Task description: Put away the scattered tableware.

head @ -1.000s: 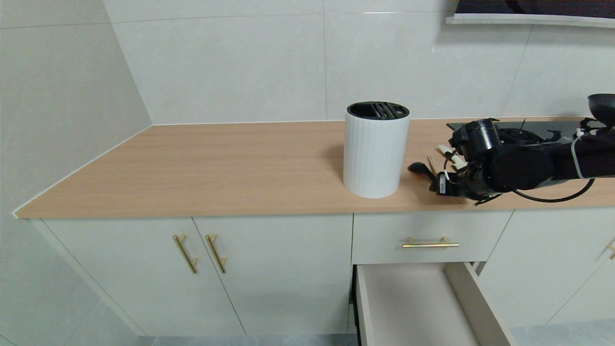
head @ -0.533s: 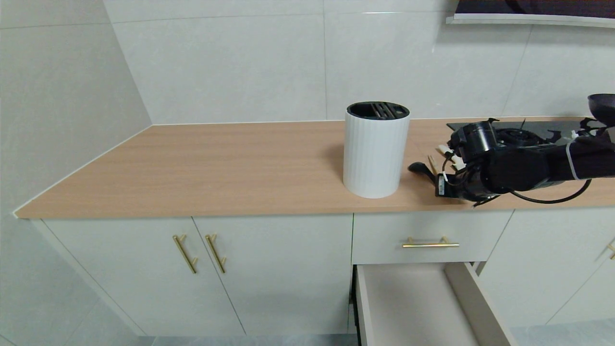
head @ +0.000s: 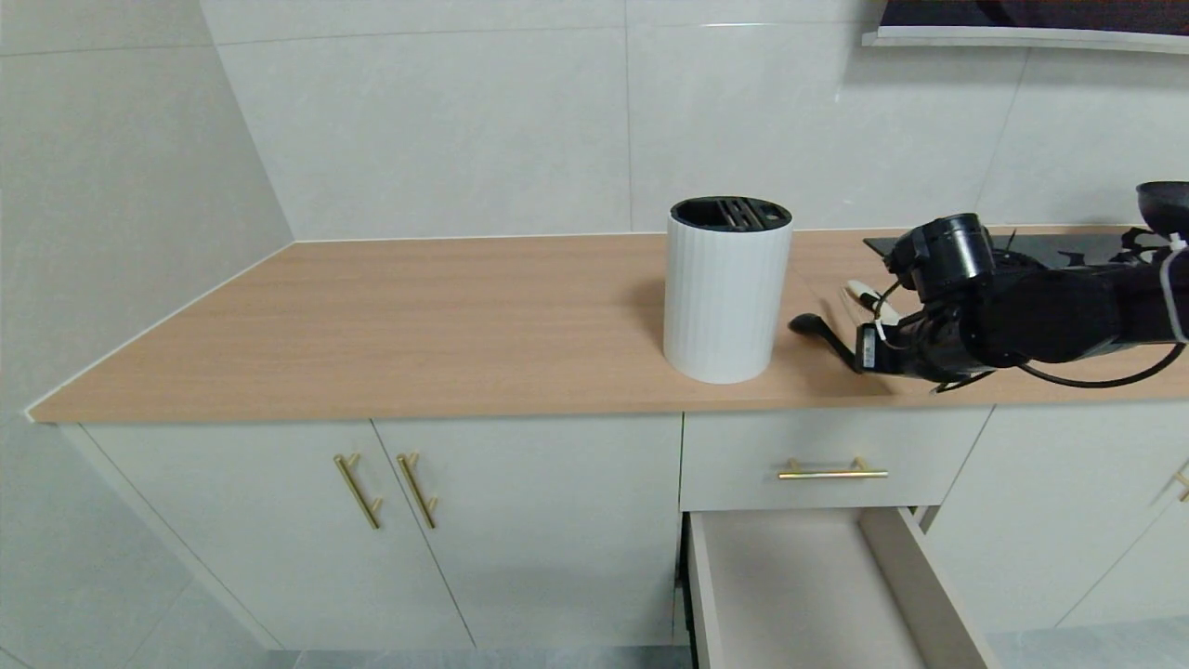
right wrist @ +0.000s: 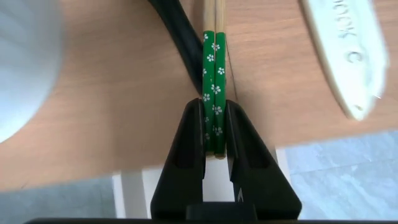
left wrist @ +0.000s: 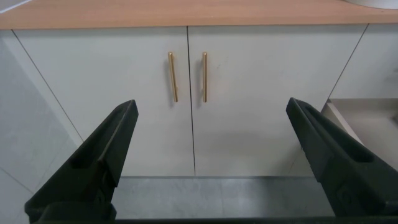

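On the wooden countertop (head: 418,316), near its front edge: a white ribbed utensil holder (head: 725,297) with a black slotted top, upright. Just right of it, a black serving spoon (head: 816,326) flat on the wood, bowl end toward the holder. A little farther back, a white utensil (head: 860,295), also lying flat. Farther right, toward the wall, a black cooktop (head: 1059,249). Below the counter, an open drawer (head: 906,576) under a shut one with a gold handle. Left of these, two cabinet doors (left wrist: 186,124) with gold bar handles.

Right gripper (right wrist: 215,121) low at the counter's front edge, right of the holder. Jaws almost fully closed, pinching a pair of chopsticks (right wrist: 215,74) by their green, white-flowered ends. Chopsticks side by side, touching each other, stretched out over the wood away from the gripper. Close alongside them, the black serving spoon's handle. On their other side, clearly apart, the white utensil.

Left gripper (left wrist: 211,155) down in front of the cabinet doors, below counter level. Jaws spread wide, nothing held between them and nothing touched.
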Available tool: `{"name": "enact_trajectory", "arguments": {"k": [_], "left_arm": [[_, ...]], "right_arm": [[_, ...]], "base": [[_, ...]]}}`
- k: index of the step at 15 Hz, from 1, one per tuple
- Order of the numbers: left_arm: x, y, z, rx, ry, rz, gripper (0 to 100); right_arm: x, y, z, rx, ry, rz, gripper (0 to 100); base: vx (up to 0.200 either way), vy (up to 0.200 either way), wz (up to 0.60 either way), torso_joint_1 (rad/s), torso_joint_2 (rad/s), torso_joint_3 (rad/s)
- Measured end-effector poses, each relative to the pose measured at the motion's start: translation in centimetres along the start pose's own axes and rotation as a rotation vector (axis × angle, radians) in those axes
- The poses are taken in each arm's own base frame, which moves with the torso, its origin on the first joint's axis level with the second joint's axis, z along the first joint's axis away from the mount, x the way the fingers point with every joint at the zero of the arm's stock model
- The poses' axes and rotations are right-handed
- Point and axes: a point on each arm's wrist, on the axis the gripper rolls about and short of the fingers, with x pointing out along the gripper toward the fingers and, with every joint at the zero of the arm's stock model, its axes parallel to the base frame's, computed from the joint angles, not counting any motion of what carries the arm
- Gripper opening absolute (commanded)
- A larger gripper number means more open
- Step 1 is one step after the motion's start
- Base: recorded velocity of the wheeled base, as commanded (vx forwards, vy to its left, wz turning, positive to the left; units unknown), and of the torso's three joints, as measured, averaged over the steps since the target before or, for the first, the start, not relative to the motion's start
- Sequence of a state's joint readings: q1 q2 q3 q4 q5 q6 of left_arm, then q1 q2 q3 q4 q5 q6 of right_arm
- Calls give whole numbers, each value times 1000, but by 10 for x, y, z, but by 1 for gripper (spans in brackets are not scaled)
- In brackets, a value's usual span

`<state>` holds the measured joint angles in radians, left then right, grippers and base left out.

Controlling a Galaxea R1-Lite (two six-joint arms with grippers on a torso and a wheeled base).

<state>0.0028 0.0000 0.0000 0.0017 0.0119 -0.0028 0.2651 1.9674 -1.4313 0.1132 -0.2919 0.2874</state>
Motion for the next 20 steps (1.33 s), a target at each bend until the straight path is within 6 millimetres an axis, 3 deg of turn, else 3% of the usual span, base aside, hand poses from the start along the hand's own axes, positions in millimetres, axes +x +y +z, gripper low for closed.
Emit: {"name": "enact_trajectory", "arguments": {"k": [3, 8, 12, 15, 20], "left_arm": [[0, 0, 0, 0, 0, 0, 100], [0, 0, 0, 0, 0, 0, 100], [0, 0, 0, 0, 0, 0, 100], [0, 0, 0, 0, 0, 0, 100], [0, 0, 0, 0, 0, 0, 100]], "right_arm": [[-42, -3, -6, -15, 7, 29, 0], [-141, -32, -25, -60, 115, 96, 0], [-200, -48, -43, -119, 237, 352, 0], [-212, -53, -50, -169, 238, 396, 0], [-202, -44, -67, -245, 312, 416, 0]], "base": [[0, 0, 0, 0, 0, 0], [0, 0, 0, 0, 0, 0], [0, 0, 0, 0, 0, 0], [0, 0, 0, 0, 0, 0], [0, 0, 0, 0, 0, 0]]}}
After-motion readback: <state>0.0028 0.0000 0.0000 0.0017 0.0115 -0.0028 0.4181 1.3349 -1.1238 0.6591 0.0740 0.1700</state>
